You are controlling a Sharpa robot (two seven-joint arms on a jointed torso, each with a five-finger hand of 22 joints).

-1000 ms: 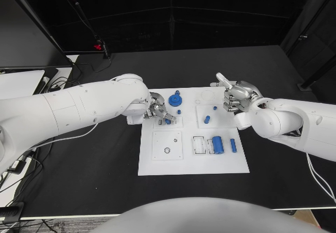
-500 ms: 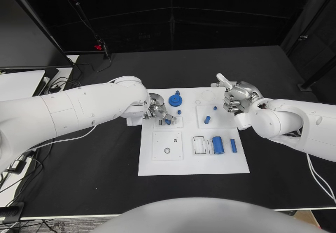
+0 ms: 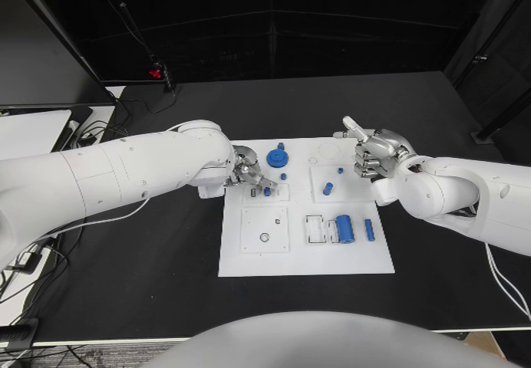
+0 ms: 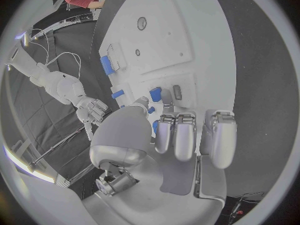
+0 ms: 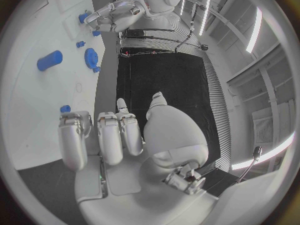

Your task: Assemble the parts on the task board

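Head view: white task board, small blue parts

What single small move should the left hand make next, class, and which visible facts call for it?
Probably a short descent to close on the small blue part under its fingertips. The left hand hovers over the task board's upper left block, its fingers curled above that part, apparently holding nothing. The right hand waits at the board's far right edge, out of the way.
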